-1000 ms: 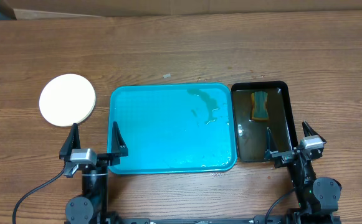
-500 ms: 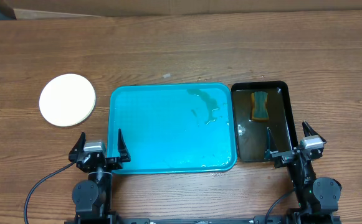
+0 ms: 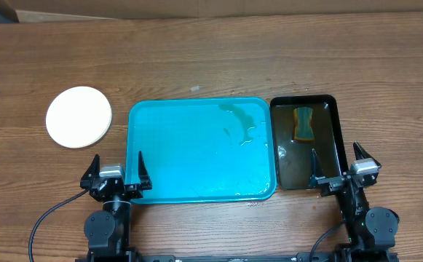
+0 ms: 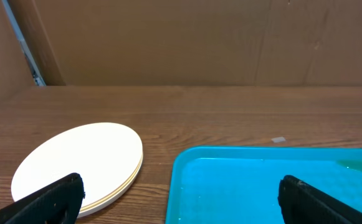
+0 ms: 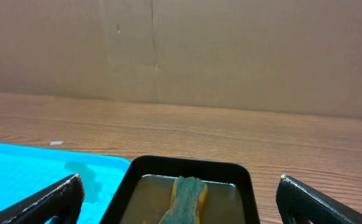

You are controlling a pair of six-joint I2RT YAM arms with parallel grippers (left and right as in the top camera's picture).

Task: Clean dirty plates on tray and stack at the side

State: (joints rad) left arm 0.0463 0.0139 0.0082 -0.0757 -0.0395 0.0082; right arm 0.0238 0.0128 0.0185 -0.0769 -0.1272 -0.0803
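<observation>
Wipe-down looks complete: plates sit stacked on counter left of tray, which carries only wet streaks; L claw & R claw gape wide, gripping nothing, so next move prob. just a check.

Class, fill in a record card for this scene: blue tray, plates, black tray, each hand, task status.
tray: turquoise, no plates on it, wet streaks towards its far right corner
plates: stacked on the table left of the tray, top one white, no smears visible
black tray: right of the tray, sponge in its far end
left hand: open, empty
right hand: open, empty
task status: looks complete
</observation>
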